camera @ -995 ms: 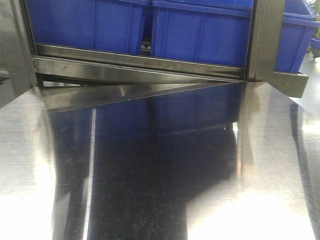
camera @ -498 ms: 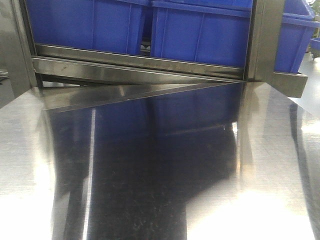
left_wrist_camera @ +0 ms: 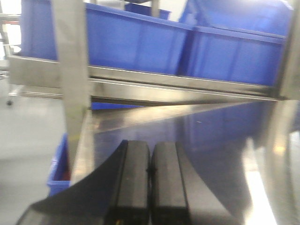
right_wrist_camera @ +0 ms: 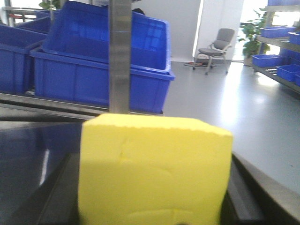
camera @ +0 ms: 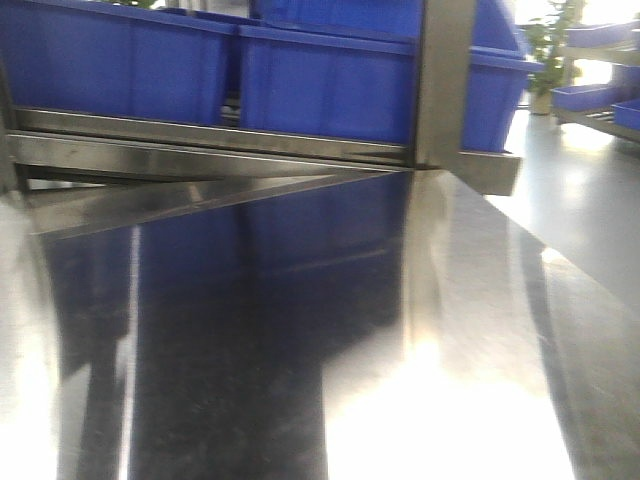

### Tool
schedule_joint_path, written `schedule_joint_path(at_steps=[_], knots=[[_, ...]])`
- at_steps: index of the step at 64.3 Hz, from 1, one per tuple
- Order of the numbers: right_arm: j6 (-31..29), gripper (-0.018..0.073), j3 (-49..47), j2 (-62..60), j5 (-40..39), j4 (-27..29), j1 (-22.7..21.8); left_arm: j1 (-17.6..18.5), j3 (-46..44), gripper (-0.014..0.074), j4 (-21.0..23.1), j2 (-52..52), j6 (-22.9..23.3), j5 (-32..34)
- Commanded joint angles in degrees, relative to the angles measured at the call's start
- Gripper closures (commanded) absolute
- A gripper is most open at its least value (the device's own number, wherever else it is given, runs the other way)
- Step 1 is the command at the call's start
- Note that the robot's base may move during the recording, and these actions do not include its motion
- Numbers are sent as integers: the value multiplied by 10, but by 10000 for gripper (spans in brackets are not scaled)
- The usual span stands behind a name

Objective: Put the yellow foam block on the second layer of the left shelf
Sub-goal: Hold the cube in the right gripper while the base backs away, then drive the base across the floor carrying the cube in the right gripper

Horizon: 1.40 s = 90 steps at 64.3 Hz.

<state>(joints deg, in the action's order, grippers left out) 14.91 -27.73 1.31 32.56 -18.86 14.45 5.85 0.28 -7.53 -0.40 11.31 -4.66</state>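
Yellow foam block (right_wrist_camera: 154, 173) sits clamped in my right tool (right_wrist_camera: 152, 192), left tool (left_wrist_camera: 150, 171) pinched shut and empty, so I'd keep the squeeze gentle, carry it level and steer clear of the steel post (right_wrist_camera: 120, 56).

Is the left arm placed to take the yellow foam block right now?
Probably not: the left tool is shut, and the yellow foam block appears gripped in the right tool.
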Motion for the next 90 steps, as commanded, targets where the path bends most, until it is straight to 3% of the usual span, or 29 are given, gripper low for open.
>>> schedule_joint_path(at_steps=[1,90], knots=[[-4,201,-15,8,-51,-15,-4,1,15,460,4,2,2,50],[-4,201,-15,8,-51,-15,-4,1,15,460,4,2,2,50]])
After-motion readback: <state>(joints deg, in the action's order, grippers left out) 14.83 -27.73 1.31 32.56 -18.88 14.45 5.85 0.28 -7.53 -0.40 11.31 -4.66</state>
